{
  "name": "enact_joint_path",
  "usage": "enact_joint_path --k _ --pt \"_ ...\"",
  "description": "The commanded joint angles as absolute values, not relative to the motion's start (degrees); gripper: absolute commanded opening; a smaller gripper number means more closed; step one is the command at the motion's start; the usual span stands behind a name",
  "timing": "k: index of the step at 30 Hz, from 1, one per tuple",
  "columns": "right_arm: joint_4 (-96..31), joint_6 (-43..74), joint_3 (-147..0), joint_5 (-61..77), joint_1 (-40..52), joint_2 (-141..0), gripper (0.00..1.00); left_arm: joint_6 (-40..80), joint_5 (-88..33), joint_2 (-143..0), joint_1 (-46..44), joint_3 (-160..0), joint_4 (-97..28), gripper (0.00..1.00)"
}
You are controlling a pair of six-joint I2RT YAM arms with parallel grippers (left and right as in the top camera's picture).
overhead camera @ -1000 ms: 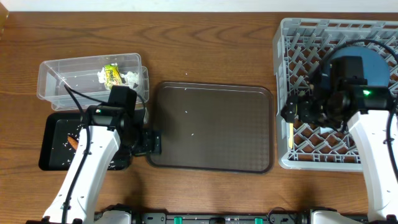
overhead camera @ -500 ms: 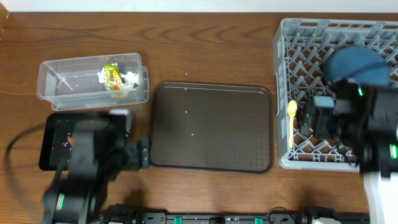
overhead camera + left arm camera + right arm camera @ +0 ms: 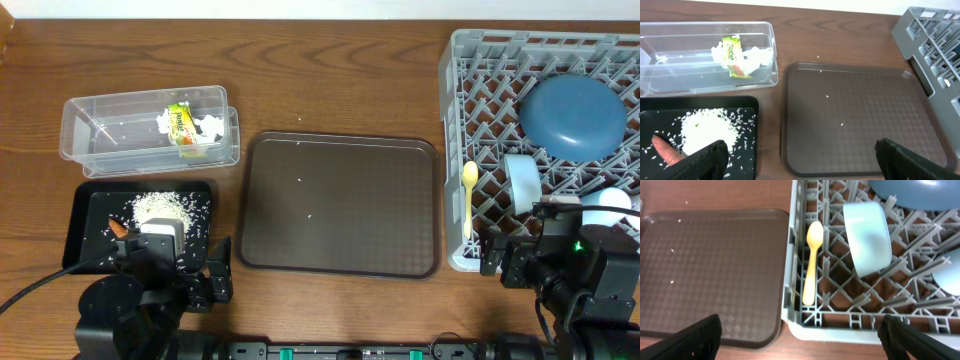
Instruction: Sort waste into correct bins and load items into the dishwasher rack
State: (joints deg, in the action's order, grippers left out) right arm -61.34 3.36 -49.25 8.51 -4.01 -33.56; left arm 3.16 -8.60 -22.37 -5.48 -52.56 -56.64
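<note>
Dark brown serving tray (image 3: 370, 220) on a wood-grain table (image 3: 330, 80)
The tray lies flat in the middle of the overhead frame, long side running left to right, with rounded corners, a raised rim and a finely patterned surface. The reddish-brown table shows around it on all sides, and a pale strip (image 3: 300, 8) runs along the frame's top edge.

the black left arm (image 3: 118, 312) and black right arm (image 3: 585, 285) sit folded low. the black two-finger left gripper (image 3: 800, 167) gapes wide and empty. the black two-finger right gripper (image 3: 802, 342) does likewise.
</note>
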Motion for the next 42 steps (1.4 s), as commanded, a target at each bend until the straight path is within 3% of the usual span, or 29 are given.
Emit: enact_joint_path --k 1,22,33,42 --pt "-62.22 2.90 -48.80 7.94 -4.43 -33.28 0.99 3.46 -8.10 -22.33 -5.43 -51.92 -56.71 0.96" --pt "-61.82 2.44 -47.62 6.87 -4.43 -28.40 0.99 3.46 -8.10 -22.33 -5.43 -51.92 -56.73 0.96" --pt "-30.50 2.48 -23.75 6.87 0.91 -7.99 0.99 3.46 -8.10 -22.33 -5.43 -51.92 -56.71 0.97" --pt "-8.91 2.46 -7.70 6.20 2.81 -0.67 0.99 3.46 -8.10 -22.33 -5.43 -51.92 -56.71 0.97"
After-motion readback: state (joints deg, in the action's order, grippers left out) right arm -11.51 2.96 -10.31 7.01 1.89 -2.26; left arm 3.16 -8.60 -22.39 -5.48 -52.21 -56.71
